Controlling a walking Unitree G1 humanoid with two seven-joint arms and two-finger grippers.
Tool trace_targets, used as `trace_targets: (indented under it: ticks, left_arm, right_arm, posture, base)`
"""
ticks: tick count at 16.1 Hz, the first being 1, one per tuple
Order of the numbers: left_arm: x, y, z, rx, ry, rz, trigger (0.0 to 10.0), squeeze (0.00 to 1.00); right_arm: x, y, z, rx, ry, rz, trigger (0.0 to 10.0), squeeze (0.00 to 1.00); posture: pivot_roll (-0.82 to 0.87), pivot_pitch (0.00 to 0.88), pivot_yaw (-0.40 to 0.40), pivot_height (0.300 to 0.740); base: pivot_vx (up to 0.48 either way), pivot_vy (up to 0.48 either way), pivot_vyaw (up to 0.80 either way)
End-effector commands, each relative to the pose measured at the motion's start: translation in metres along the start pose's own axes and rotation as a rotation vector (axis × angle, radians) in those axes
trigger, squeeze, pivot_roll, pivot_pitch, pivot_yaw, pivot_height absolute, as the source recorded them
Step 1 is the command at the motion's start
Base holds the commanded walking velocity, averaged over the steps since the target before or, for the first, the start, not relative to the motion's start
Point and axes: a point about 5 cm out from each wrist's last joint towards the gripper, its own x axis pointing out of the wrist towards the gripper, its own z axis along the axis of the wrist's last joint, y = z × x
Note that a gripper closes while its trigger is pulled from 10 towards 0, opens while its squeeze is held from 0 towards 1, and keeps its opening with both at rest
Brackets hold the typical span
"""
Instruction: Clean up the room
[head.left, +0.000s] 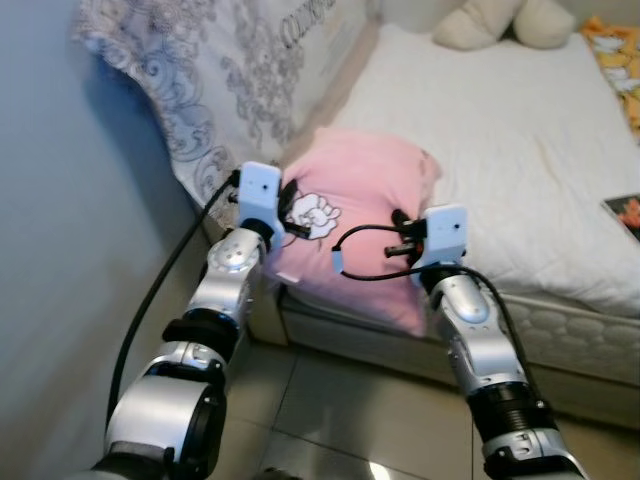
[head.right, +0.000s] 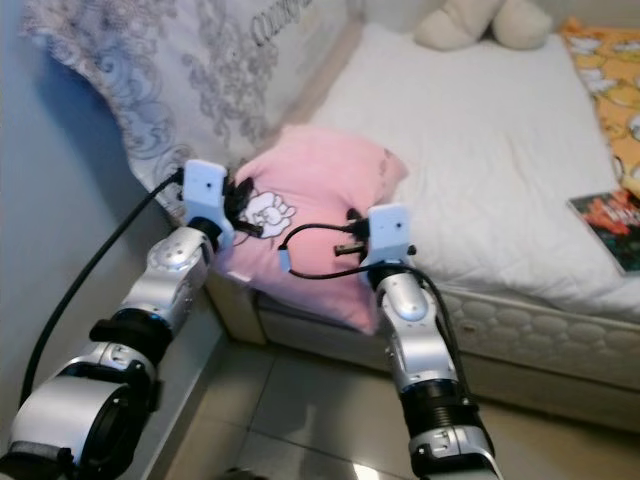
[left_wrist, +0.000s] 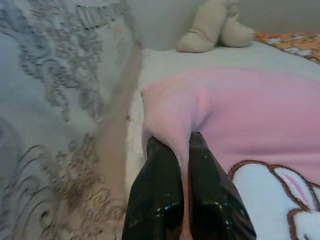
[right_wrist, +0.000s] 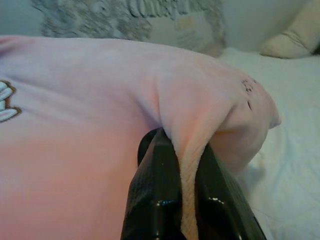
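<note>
Both grippers had the pink pillow (head.left: 365, 205) pinched at once. The left gripper (left_wrist: 183, 155) was clamped on a fold of fabric at the pillow's edge, around 9 o'clock on it in the head view, right by the white rabbit patch (head.left: 315, 215). The right gripper (right_wrist: 184, 150) was squeezed shut on another pleat of the same pillow, at roughly 3 o'clock. You could see the plush bunched up between the black fingers (right_wrist: 155, 190) in both wrist views.

The pillow itself sat at the near corner of the bed (head.left: 500, 150), its lower edge hanging over the mattress side toward the tiled floor (head.left: 340, 410). At 10 o'clock from it leaned a big patterned cushion (head.left: 200, 70) against the grey wall (head.left: 60, 250).

Far up at 1 o'clock, a beige plush toy (head.left: 500, 22) was cut off by the frame. At 3 o'clock a book or magazine (head.right: 610, 225) lay half out of view, cover too blurry to read, plus an orange printed cloth (head.right: 605, 70) at the edge.
</note>
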Motion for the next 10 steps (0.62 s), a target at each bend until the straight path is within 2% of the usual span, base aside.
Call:
trace_targets:
  ticks: [1,10]
  left_arm:
    - [-0.0026,0.0225,0.0084,0.019,-0.037,0.089,10.0,0.0]
    - [0.0025,0.0147,0.0134,0.025,-0.044,0.087,10.0,0.0]
  right_arm:
    - [-0.0006,-0.0046,-0.0002,0.016,-0.005,-0.038,10.0,0.0]
    - [-0.0006,-0.0066,-0.0016,0.017,-0.002,-0.048,10.0,0.0]
  posture:
    - [-0.2,0.0,0.092,0.74]
    - [-0.2,0.0,0.094,0.74]
  base:
    - [0.48,0.0,0.0]
    - [0.48,0.0,0.0]
